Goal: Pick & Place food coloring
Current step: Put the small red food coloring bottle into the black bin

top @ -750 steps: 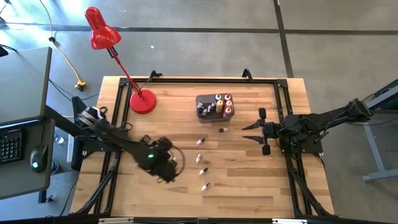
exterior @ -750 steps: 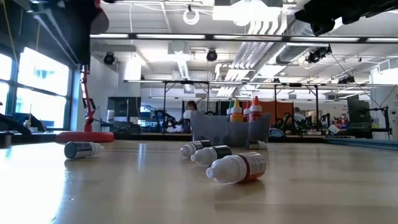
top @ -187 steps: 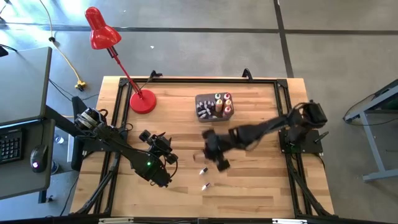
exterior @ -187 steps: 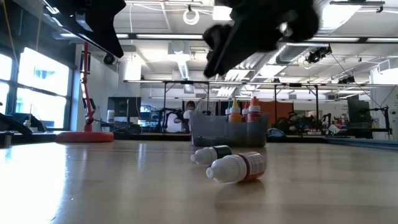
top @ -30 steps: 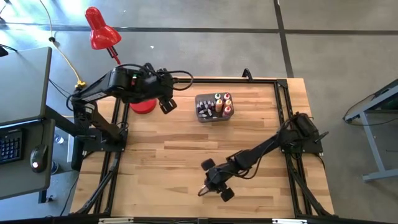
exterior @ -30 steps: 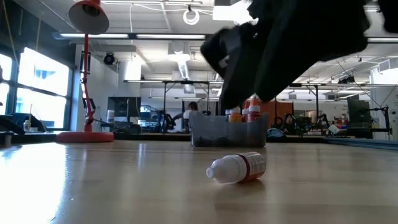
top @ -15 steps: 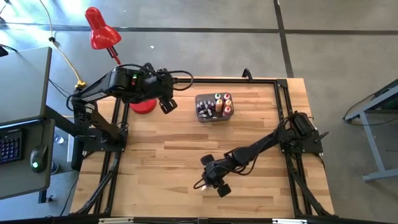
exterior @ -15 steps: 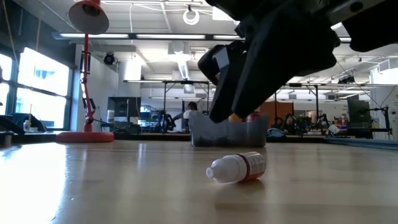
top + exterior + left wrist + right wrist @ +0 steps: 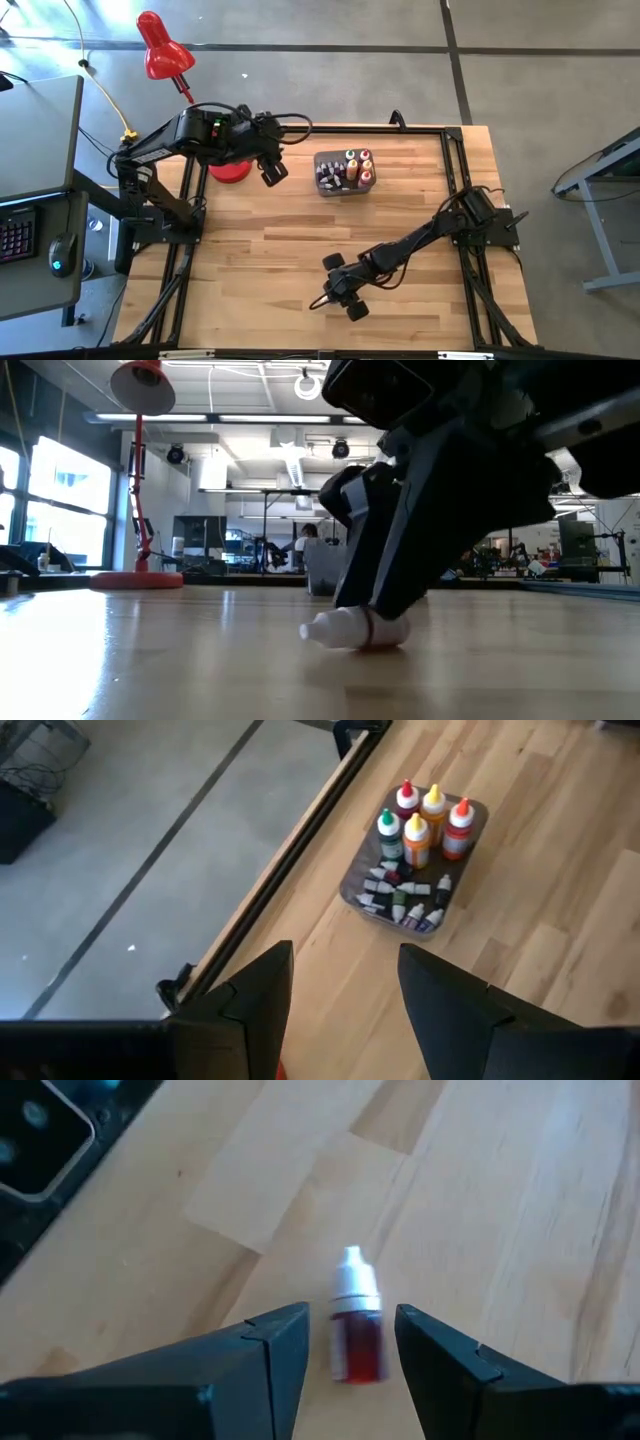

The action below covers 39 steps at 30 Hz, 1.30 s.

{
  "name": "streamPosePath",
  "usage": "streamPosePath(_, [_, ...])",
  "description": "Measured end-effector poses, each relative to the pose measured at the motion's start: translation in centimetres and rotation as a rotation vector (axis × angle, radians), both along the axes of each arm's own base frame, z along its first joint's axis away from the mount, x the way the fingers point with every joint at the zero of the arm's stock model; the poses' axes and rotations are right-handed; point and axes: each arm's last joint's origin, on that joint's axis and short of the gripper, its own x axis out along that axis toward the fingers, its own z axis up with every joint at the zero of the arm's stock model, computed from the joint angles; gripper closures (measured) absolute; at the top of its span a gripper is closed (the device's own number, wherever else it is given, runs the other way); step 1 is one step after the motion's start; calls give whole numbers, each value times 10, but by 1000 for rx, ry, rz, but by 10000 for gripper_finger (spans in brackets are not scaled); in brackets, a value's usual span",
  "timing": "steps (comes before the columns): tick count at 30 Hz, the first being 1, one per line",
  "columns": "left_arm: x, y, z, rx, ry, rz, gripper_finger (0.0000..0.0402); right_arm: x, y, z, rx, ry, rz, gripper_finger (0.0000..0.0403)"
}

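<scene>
Lying bottle: a small food coloring bottle [image 9: 353,1323] is seen on its side on the wooden table [image 9: 300,230], well apart from the tub [image 9: 343,171], toward the table's near edge.
Long axis: the bottle lies flat along the tabletop; its white pointed cap is directed away from the right gripper's wrist, and in the low view the cap [image 9: 322,628] is turned toward the lamp side.
Bottle make-up: a rounded translucent body with red contents and a white tapered cap is shown; the surface looks like smooth plastic.
Right gripper: the right gripper [image 9: 350,1342] is lowered over this bottle, its two dark blocky fingers parted on either side of the red body; whether the fingers touch the bottle cannot be told, and the bottle rests on the wood.
Left gripper: the left gripper [image 9: 273,166] is held above the table just beside the tub, on the lamp side, fingers spread and nothing between them.
Tub: a dark grey rectangular tub is filled with upright bottles [image 9: 425,820] with red, yellow and green caps, and smaller ones lying beside them.
Table: pale wooden planks with visible grain, framed by black rails.
Lamp: a red lamp [image 9: 165,60] with a round base stands beyond the left gripper from the tub.
</scene>
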Motion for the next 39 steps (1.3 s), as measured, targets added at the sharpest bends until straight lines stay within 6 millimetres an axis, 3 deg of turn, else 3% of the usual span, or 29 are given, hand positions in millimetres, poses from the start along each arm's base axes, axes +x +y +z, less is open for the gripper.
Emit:
streamPosePath(14, [0, -1, 0, -37, -16, 2, 223, -2, 2, -1, -13, 10, -128, 258])
streamPosePath(22, [0, -1, 0, -37, -15, 1, 223, -1, 7, -21, -66, 26, -149, 262])
streamPosePath(31, [0, -1, 0, -33, -10, -5, 223, 4, -1, -21, -67, 7, -204, 336])
streamPosePath(36, [0, -1, 0, -33, -10, -5, 223, 4, -10, -8, -83, -10, -215, 336])
streamPosePath(39, [0, -1, 0, -33, -10, -5, 223, 5, -25, 19, -144, -84, -261, 326])
